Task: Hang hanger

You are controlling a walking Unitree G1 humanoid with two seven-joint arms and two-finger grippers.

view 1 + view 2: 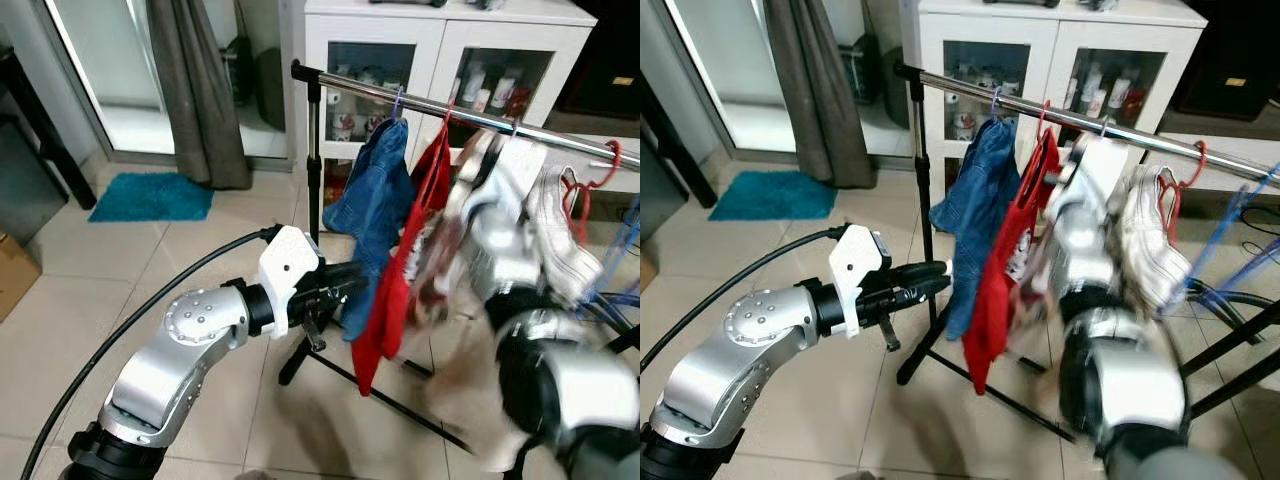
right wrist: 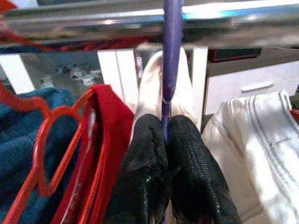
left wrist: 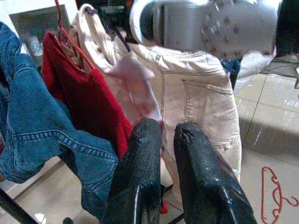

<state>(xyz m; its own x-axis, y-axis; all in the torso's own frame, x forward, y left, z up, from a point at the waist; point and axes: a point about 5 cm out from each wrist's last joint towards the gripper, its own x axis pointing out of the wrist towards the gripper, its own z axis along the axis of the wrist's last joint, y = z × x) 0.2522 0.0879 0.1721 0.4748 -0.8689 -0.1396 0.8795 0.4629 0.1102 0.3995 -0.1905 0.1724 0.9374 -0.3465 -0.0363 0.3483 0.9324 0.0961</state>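
Nearest on the right, the robot's right arm rises blurred in the head views toward the clothes rail (image 1: 470, 112). In its wrist view the right gripper (image 2: 166, 135) has its two black fingers pressed together on the purple hanger (image 2: 171, 56), whose thin hook stem runs straight up from between the fingertips to the chrome bar. From that hanger hangs a pale, cream-coloured garment (image 3: 205, 107), sitting between the red garment and a white garment (image 2: 261, 154) further right along the rail.

On the left, the silver left arm reaches forward at mid height, a black cable trailing from it. The left gripper (image 1: 352, 277) points at the hanging clothes just short of them; its fingers (image 3: 140, 177) stand slightly apart with a narrow gap and nothing between them.

Beyond the grippers, a blue denim garment (image 1: 372, 205) hangs leftmost on the rail, near the black upright post (image 1: 313, 160). Just right of it is the red garment (image 1: 405, 260) on a red hanger (image 2: 39, 154). The stand's black legs spread over the tiled floor (image 1: 180, 260).

Farther back stands a white cabinet (image 1: 440, 40) with glass doors and small items inside. To the far left a grey curtain (image 1: 195, 90) hangs by a bright doorway, with a teal mat (image 1: 150, 196) on the floor before it
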